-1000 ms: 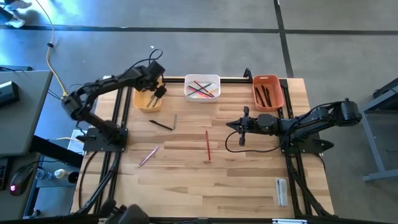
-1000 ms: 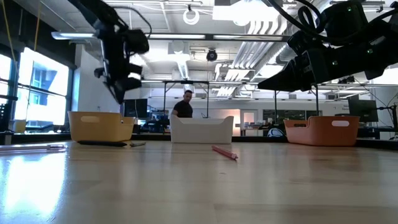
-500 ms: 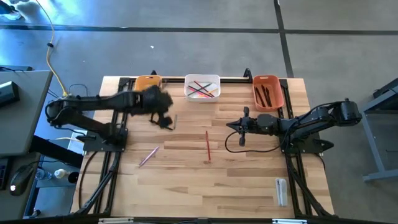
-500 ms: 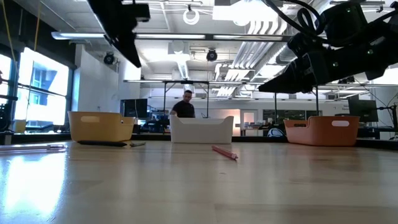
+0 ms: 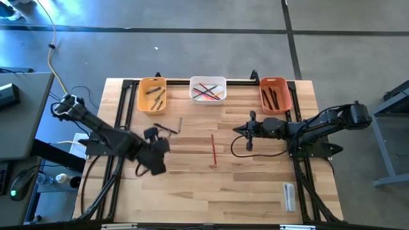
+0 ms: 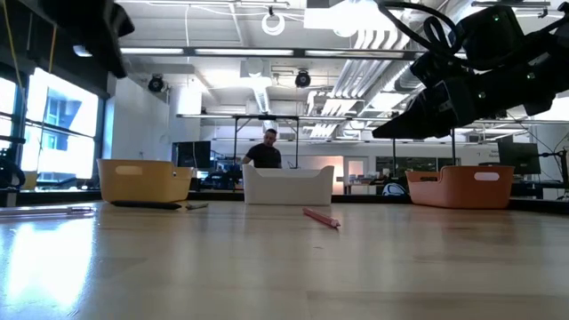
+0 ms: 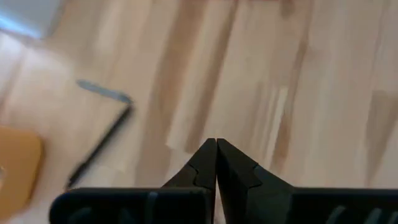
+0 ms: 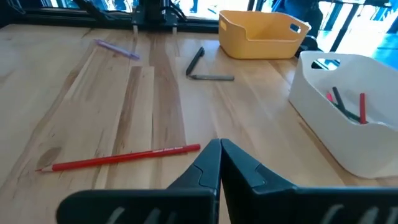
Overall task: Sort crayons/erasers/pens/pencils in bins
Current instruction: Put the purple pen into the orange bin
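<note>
Pencils in red, pink and green [image 5: 207,91] lie in the white plastic bin [image 5: 208,81]; one long red pencil [image 5: 213,149] rests on the wooden worktop [image 5: 255,185]. Left gripper [image 5: 156,168] hovers closed and empty near the worktop's left edge. Right gripper [image 5: 235,129], closed too, waits beside the red-orange bin [image 5: 275,94].

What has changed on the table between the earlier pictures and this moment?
The left arm swung away from the yellow-orange plastic bin, past the black pen, toward the table's near left side; its left gripper, open over that bin before, is now shut and empty. The right gripper, red pencil, white bin and red-orange bin stayed in place.
</note>
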Tool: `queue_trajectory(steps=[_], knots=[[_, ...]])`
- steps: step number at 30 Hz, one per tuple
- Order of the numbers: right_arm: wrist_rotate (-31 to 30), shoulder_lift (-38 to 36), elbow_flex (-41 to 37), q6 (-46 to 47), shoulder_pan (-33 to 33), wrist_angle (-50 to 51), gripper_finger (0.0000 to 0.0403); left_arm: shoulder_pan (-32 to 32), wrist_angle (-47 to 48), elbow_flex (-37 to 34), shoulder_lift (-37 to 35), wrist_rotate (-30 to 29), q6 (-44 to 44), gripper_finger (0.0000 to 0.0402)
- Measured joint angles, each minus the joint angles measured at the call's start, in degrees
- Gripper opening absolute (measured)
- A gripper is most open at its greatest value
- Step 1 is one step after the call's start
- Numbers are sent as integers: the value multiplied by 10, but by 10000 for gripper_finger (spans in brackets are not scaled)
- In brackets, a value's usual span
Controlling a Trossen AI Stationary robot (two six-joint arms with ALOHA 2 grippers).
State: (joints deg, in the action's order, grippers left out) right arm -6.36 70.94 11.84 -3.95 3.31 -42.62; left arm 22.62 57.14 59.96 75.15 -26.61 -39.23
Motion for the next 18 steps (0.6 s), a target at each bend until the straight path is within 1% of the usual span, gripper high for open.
queue_trajectory(steps=[3,6,9,11,14,16,18], knots=[[1,0,0,6,0,2,0,36,17,-1,26,-9,-31,1],[3,0,0,8,-1,-1,0,51,18,-2,59,-8,-24,0],[7,0,0,16,-1,1,0,52,12,-4,89,-3,-11,0],[8,0,0,16,-4,3,0,48,-7,-18,100,17,-22,0],[8,0,0,15,-15,3,0,40,-42,-62,104,75,-57,0],[8,0,0,13,-23,4,0,40,-66,-92,104,98,-94,0],[8,0,0,11,-30,2,0,37,-60,-116,100,108,-145,0]])
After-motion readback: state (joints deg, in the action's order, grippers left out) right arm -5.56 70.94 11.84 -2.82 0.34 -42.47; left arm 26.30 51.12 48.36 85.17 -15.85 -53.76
